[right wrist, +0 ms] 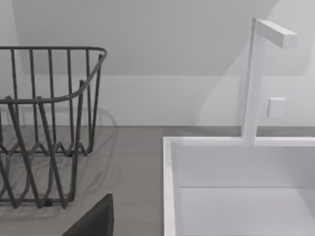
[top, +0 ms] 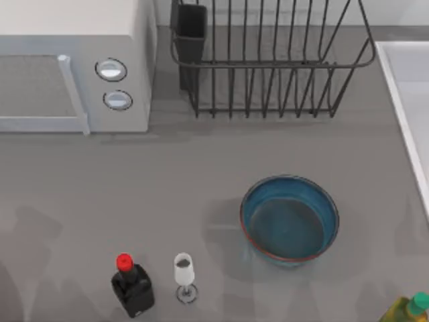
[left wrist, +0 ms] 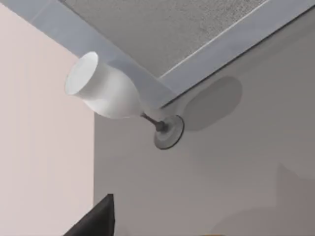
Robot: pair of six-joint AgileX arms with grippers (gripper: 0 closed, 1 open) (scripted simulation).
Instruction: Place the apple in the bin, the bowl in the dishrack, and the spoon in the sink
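Left arm: a dark piece of its gripper [left wrist: 96, 220] juts in at the edge of the left wrist view; jaw state cannot be told; camera faces the glass and the microwave door.
Right arm: a dark piece of its gripper [right wrist: 96, 220] at the edge of the right wrist view; jaw state cannot be told; camera faces the dishrack and sink.
Near edge of surface [top: 201, 174]: black bottle [top: 134, 287] with red cap, left of centre; white glass [top: 184, 275] just beside it on its right, upright, apart.
Near right corner: yellow-green bottle [top: 407, 310] with green cap, partly cut off.
Bowl [top: 289, 220]: blue, upright, on the surface right of centre, well apart from the dishrack; nothing seen inside it.
Sink [top: 402, 87]: right edge of the surface, pale rim; white faucet [right wrist: 253, 78] behind it.
Dishrack [top: 268, 64]: far centre, black wire, cup at its left corner.
Microwave [top: 74, 64]: far left, two round knobs, just left of the dishrack.
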